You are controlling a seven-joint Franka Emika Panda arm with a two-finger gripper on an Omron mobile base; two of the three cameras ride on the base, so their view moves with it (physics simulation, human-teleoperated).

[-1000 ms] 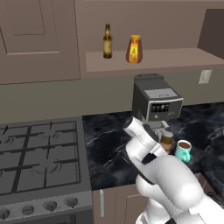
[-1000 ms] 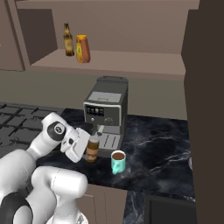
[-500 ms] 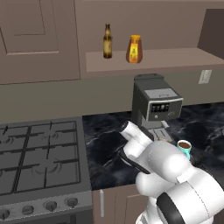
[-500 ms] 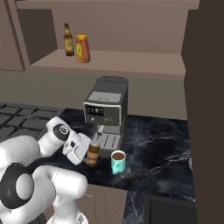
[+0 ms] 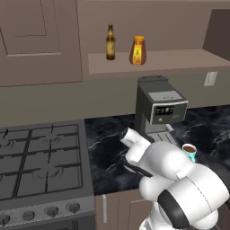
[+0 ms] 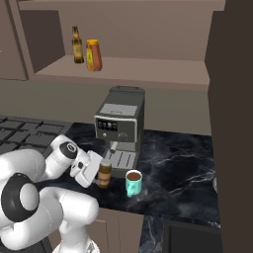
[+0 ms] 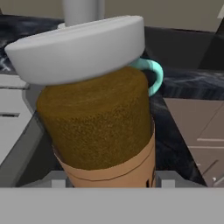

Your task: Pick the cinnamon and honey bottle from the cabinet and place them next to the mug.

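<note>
While the gripper [image 6: 101,173] is clamped on the cinnamon [image 6: 104,172], it stands just beside the mug [image 6: 133,182]. Placing step looks nearly done. Next: let go, then fetch the honey bottle [image 6: 93,55] from the cabinet [image 6: 148,69].

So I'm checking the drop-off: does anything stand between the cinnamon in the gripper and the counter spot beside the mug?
Nothing visible does. The gripper holds the cinnamon just left of the mug; bare counter lies between them.

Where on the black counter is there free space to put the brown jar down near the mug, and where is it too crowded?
Free: the counter right of the mug, toward the dark wall panel, and the strip between stove and coffee machine. Crowded: left of the mug, where the gripper holds the cinnamon before the machine's tray.
</note>
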